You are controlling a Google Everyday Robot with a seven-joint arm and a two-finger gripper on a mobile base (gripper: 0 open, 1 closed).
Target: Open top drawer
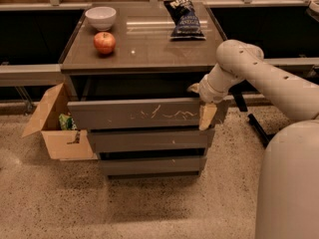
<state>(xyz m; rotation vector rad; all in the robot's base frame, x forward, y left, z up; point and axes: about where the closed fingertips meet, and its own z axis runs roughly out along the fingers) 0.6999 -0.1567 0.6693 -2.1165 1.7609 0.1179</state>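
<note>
The drawer (pixel 134 114) stands partly out of the cabinet (pixel 149 46). The gripper (pixel 200 106) straddles its top edge at the right end, one finger down the front face. Pulled off-centre, it may skew and jam, or the handleless edge may slip free.

Glossy brown cabinet top (pixel 149 54): round white bowl (pixel 100 18) at ten o'clock, red apple (pixel 104 43) at nine, dark snack bag (pixel 184 18) at one; gripper (pixel 202 103) just below five.

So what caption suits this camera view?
Robot's gripper at the right end of the top drawer, which stands partly open.
</note>
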